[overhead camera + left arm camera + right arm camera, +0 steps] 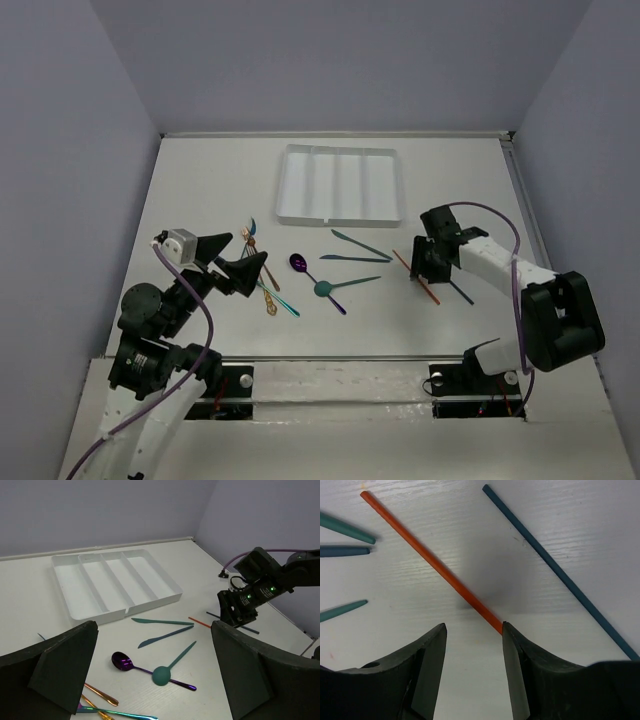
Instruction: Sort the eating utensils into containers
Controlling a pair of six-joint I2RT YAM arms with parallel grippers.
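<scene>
Hovering with the right gripper (474, 630), jaws spread, over the orange stick (435, 562) lying flat on the table (470, 520) between teal knives (342, 551) and a dark stick (555, 566); probably light, stiff, slick and thin, so best pinched near mid-length.

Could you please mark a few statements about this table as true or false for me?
1. The white tray holds no cutlery. True.
2. The right gripper is shut on the orange stick. False: its jaws are open, and the stick lies on the table, running in between them.
3. The teal spoon crosses the purple spoon. True.
4. The teal knives are in the tray. False: both lie on the table in front of it.
5. The left gripper is open. True.
</scene>
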